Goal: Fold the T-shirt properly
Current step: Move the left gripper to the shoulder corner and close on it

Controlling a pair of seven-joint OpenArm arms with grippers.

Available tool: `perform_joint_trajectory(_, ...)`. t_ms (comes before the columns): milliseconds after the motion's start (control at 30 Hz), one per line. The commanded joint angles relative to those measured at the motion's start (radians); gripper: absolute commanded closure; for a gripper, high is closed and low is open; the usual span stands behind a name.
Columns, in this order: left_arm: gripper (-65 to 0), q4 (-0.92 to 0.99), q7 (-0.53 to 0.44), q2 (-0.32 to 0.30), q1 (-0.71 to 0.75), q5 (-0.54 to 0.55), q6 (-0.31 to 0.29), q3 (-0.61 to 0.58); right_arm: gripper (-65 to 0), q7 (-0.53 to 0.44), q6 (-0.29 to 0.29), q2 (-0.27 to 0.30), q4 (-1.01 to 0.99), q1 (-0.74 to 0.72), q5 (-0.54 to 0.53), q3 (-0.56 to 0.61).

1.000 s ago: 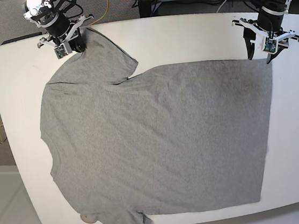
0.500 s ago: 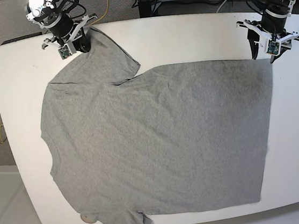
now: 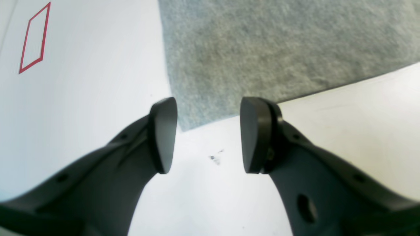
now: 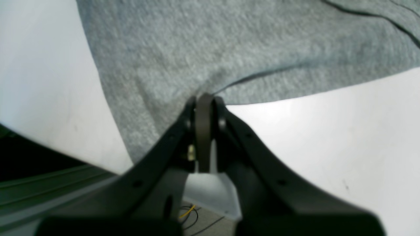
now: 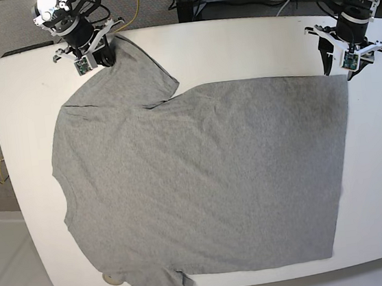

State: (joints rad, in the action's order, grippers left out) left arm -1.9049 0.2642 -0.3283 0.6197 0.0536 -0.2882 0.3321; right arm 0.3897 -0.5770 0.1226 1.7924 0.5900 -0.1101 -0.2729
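While the grey T-shirt (image 5: 202,183) lies flat on the white bench (image 5: 235,48), the right tool (image 4: 204,108) pinches its sleeve tight, and the left tool (image 3: 208,134) hangs open over its corner.

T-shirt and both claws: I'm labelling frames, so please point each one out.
T-shirt (image 5: 202,183), base view, middle of the grey body.
Left claw (image 3: 208,134), left wrist view, gap between open fingertips.
Right claw (image 4: 204,105), right wrist view, shut tips at the sleeve edge.

Grey T-shirt (image 5: 202,183) spread flat, plain side up, on white table (image 5: 249,46); one sleeve angled outward
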Motion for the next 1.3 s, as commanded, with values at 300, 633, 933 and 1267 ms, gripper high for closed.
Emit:
perform_joint_trajectory(300,-29.1,0.096,-0.008,-0.017,-0.031,0.176,-0.123,0.032,0.0,-0.008,0.001,0.007,0.015,0.013,-0.008,-0.001)
perform_joint_trajectory(633,-28.6,0.239,0.016,-0.071,-0.096,0.297,-0.151,0.069,0.0,-0.003,-0.004,0.005,0.014,0.01,-0.007,0.002)
perform_joint_trajectory(933,-26.6,0.336,0.071,-0.064,-0.177,0.263,-0.145,0.07,0.0,-0.003,-0.006,0.002,0.017,0.012,-0.005,0.002)
perform_joint_trajectory(1267,-27.0,0.436,0.075,-0.046,-0.22,0.155,-0.158,0.075,0.0,-0.009,-0.014,0.002,0.02,0.005,-0.006,0.002)
